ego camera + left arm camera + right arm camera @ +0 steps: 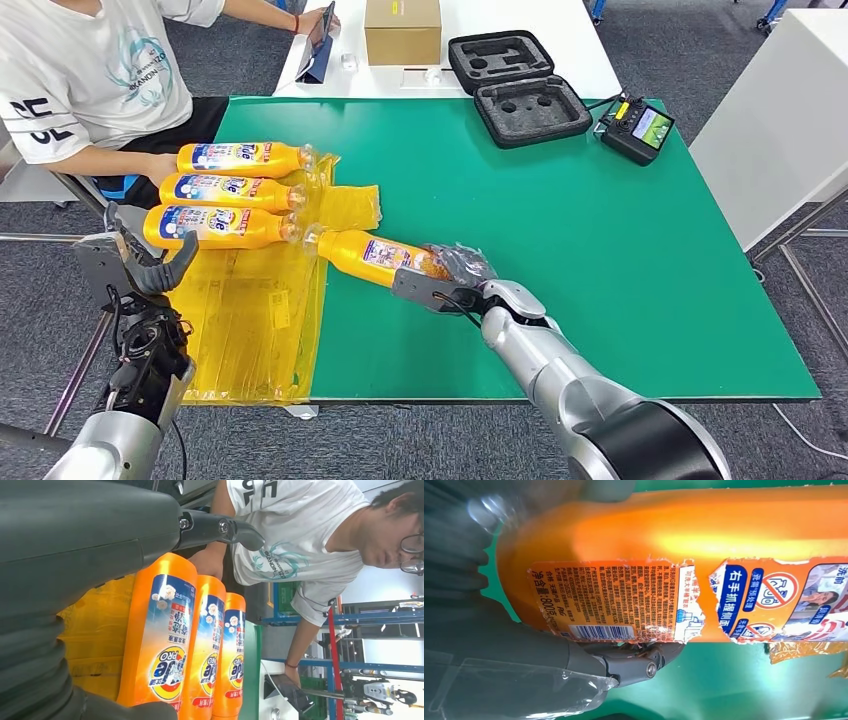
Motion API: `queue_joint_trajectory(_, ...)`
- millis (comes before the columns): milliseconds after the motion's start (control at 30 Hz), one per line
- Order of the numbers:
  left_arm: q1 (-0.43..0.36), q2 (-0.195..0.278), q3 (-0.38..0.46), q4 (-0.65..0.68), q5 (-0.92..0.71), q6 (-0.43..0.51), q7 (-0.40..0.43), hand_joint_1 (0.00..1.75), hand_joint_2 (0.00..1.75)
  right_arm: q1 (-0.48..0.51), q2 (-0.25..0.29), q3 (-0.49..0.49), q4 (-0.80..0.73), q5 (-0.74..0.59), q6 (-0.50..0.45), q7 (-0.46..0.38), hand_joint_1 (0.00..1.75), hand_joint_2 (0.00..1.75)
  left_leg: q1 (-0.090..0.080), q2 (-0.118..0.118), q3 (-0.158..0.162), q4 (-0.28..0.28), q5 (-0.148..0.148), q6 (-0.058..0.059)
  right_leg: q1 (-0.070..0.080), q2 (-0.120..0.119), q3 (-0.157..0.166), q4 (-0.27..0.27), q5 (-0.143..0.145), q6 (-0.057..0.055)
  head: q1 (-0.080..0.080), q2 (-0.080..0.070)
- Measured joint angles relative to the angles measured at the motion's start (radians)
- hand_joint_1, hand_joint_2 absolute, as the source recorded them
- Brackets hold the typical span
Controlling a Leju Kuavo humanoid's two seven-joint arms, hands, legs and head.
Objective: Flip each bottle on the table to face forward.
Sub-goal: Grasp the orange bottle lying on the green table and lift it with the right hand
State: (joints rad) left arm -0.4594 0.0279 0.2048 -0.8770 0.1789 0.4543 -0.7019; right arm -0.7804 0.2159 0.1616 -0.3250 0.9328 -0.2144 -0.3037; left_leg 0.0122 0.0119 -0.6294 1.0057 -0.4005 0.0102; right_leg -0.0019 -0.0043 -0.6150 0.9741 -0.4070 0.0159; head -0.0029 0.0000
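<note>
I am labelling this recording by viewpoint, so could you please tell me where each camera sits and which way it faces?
Head view: high on the robot, looking forward and down at the green table; both arms enter from below, the right robot hand at the fourth bottle.
Left wrist view: behind the left robot hand, facing three orange bottles and a seated person.
Right wrist view: behind the right robot hand, close on the fourth bottle's torn back label.
Shared: head and left wrist views show the three bottles and person.
</note>
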Motion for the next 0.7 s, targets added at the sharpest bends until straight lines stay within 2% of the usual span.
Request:
queue_joint_trajectory(200,0.0,-0.001,0.0,0.0,0.005,-0.006,0.002,0.0,1.75,0.001,0.0,-0.002,-0.002,-0.006,-0.007,-0.01,1.75,1.75,0.0,0.0,0.0,0.0,0.0,0.0,0.0,0.0,0.0,0.0,0.0,0.0,0.0,0.0)
queue_joint_trajectory(267,0.003,-0.002,0.0,0.0,0.043,-0.045,0.028,0.0,1.75,0.01,0.001,-0.011,-0.015,-0.052,-0.053,-0.081,1.75,1.75,0.0,0.0,0.0,0.0,0.0,0.0,0.0,0.0,0.0,0.0,0.0,0.0,0.0,0.0)
queue_joint_trajectory(367,0.029,-0.004,0.001,-0.004,0.169,-0.166,0.107,0.0,1.75,0.036,0.014,-0.038,-0.08,-0.224,-0.178,-0.292,1.75,1.75,0.0,0.001,-0.001,0.0,0.0,0.0,0.0,0.0,0.0,0.0,0.0,0.0,0.0,0.0)
queue_joint_trajectory(433,0.06,-0.006,0.0,-0.011,0.252,-0.244,0.153,0.0,1.75,0.068,0.024,-0.039,-0.164,-0.368,-0.235,-0.366,1.75,1.75,0.0,0.001,-0.001,0.0,0.0,0.0,0.0,0.0,-0.001,0.0,0.0,0.0,0.0,0.0)
queue_joint_trajectory(567,0.152,-0.01,-0.006,-0.061,0.358,-0.332,0.203,0.0,1.75,0.158,0.023,0.016,-0.356,-0.596,-0.34,-0.393,1.75,1.75,0.0,0.001,-0.001,0.0,-0.002,-0.001,0.0,0.001,-0.001,0.0,-0.001,0.0,0.0,0.0)
queue_joint_trajectory(700,0.271,-0.023,-0.032,-0.176,0.398,-0.404,0.247,0.0,1.75,0.238,0.005,0.086,-0.466,-0.695,-0.381,-0.395,1.75,1.75,0.0,0.002,-0.001,0.0,-0.004,-0.001,0.0,0.002,-0.002,-0.001,-0.002,0.001,0.0,0.0)
